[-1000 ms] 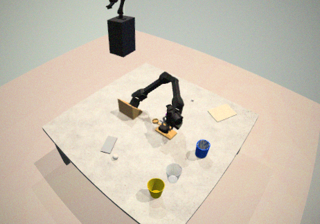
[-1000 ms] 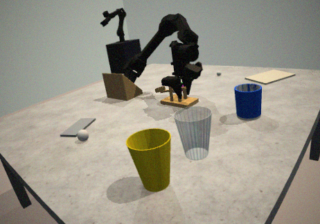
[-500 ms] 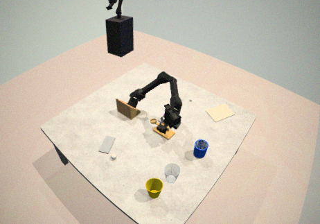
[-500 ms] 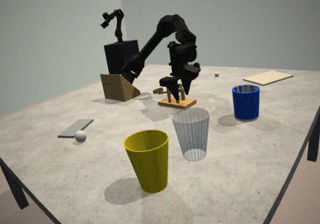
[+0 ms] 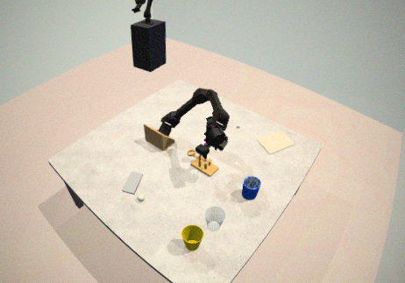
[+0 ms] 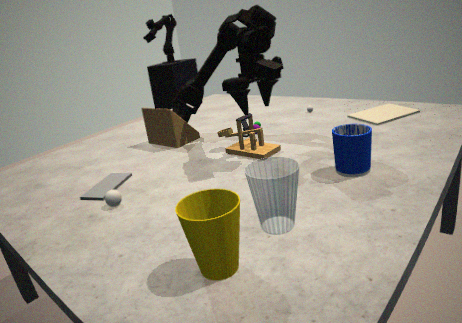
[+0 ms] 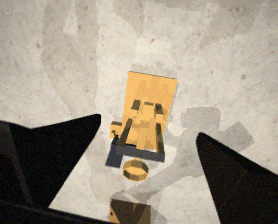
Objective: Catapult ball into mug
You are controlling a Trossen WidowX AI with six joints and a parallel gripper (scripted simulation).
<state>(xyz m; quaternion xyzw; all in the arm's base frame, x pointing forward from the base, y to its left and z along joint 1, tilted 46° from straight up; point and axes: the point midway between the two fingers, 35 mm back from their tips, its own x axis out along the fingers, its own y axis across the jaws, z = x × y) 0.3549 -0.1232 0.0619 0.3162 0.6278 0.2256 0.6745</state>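
Observation:
The wooden catapult [image 5: 210, 170] [image 6: 254, 149] [image 7: 152, 86] stands on the table. Its throwing arm points back toward the robot base, and the cup [image 7: 135, 173] at its end looks empty. My gripper [image 6: 257, 109] [image 7: 148, 127] is open and empty, above the catapult, with a fingertip on either side in the wrist view. A white ball [image 5: 140, 198] [image 6: 113, 198] lies at the left beside a grey flat plate. A smaller grey ball [image 5: 238, 127] [image 6: 310, 109] lies far back. The blue mug [image 5: 250, 191] [image 6: 352, 153] stands upright right of the catapult.
A yellow cup [image 5: 192, 237] [image 6: 215, 238] and a clear ribbed cup [image 5: 215, 217] [image 6: 275, 198] stand near the front. The grey plate [image 5: 132, 182] [image 6: 106, 186] is at left, a brown wedge [image 5: 155, 137] [image 6: 162, 127] by the arm base, and a pale flat square [image 5: 275, 142] [image 6: 384, 113] behind the mug.

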